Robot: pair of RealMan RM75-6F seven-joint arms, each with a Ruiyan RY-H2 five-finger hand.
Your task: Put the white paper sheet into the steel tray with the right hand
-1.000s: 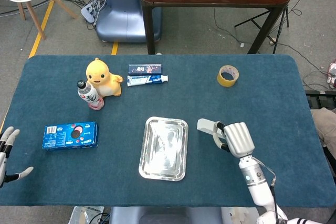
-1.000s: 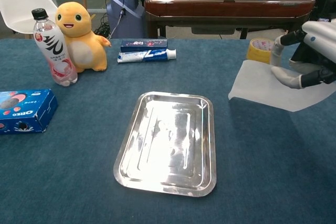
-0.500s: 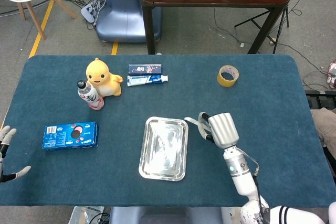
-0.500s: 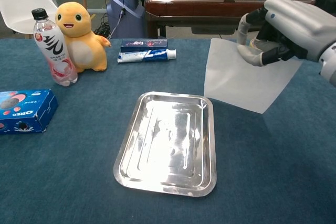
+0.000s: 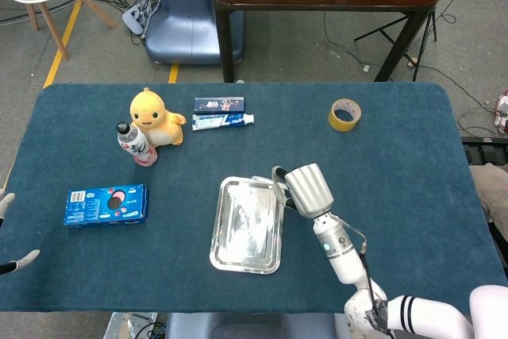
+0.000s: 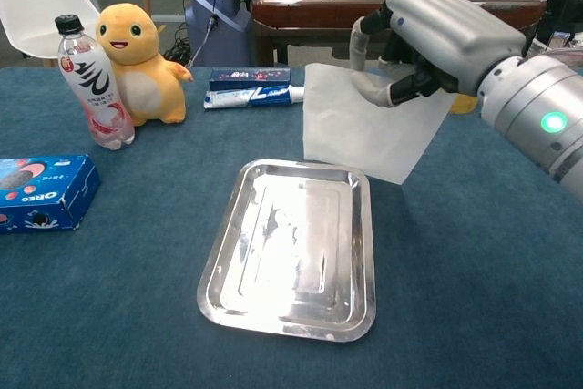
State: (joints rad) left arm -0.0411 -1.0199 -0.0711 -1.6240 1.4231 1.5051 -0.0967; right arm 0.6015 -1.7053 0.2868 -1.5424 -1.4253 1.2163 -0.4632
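Desk point(image 5: 397, 164): a blue-covered desk is carrying everything here, its far edge facing a wooden table and a cabled floor.
Steel tray point(image 6: 264, 312): it is lying flat near the desk's front middle, long side running away from the robot, shining with reflections and holding nothing.
Right robot hand point(image 6: 428, 38): it is hanging in the air above the tray's far right corner, fingers curled around the top edge of the white paper sheet and gripping it.
White paper sheet point(image 6: 364, 129): it is dangling from that grip, off the desk, its lower corner hanging just beside the tray's far right rim; in the head view only a sliver is showing at the tray's top right corner.
Blue cookie box point(image 5: 105, 204): it is lying flat at the left, well apart from the tray.
Yellow plush toy point(image 6: 137, 61): it is sitting upright at the far left, touching the drink bottle point(image 6: 89, 79) standing just beside it.
Toothpaste tube point(image 6: 255, 96): it is lying in front of its blue carton point(image 6: 248, 77).
Tape roll point(image 5: 344, 114): it is lying flat at the far right.
Left robot hand point(image 5: 9, 232): only fingertips are showing at the left edge, spread apart and holding nothing.
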